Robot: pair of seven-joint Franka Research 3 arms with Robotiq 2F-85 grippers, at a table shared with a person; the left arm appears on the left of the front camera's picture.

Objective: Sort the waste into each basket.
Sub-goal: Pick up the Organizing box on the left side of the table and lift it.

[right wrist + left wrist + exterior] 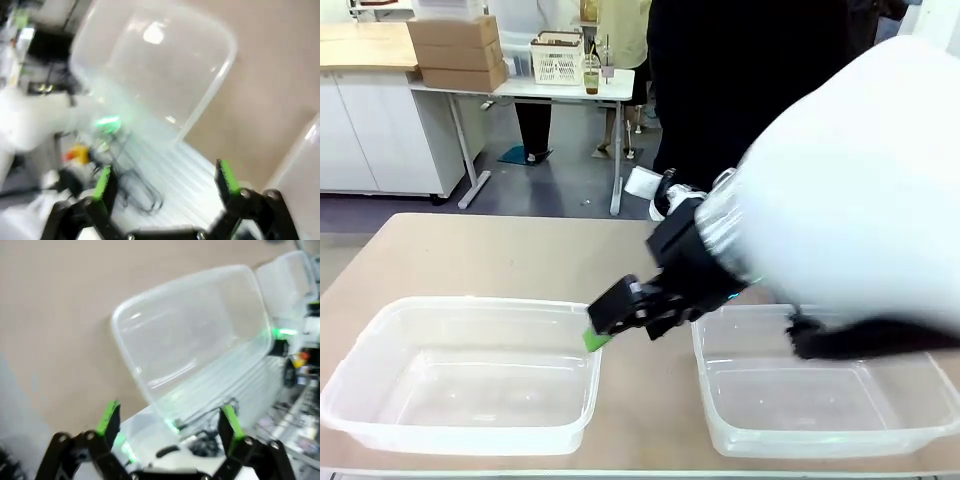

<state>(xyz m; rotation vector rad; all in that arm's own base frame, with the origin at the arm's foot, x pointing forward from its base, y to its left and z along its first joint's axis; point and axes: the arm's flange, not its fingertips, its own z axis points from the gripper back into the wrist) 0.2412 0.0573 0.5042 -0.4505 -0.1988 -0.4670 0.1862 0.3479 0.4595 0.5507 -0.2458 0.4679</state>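
Two clear plastic tubs alike in size, the baskets, stand side by side near the table's front edge: the left basket (380, 325) and the right basket (820, 440), both holding nothing. The waste is out of view. My right arm reaches in from the right, and its gripper (600, 330) hangs over the gap between the baskets, pointing down toward the left one. In the right wrist view that gripper (162, 177) is open above a basket (150, 60). My left gripper (170, 422) is open too, high above a basket (190, 335), with a second basket (290, 275) farther off.
The tan table (500, 255) stretches bare beyond the baskets to its far edge. A person in dark clothing (740, 80) stands at the far side. Behind are a white table with a lattice basket (557, 58) and cardboard boxes (455, 50).
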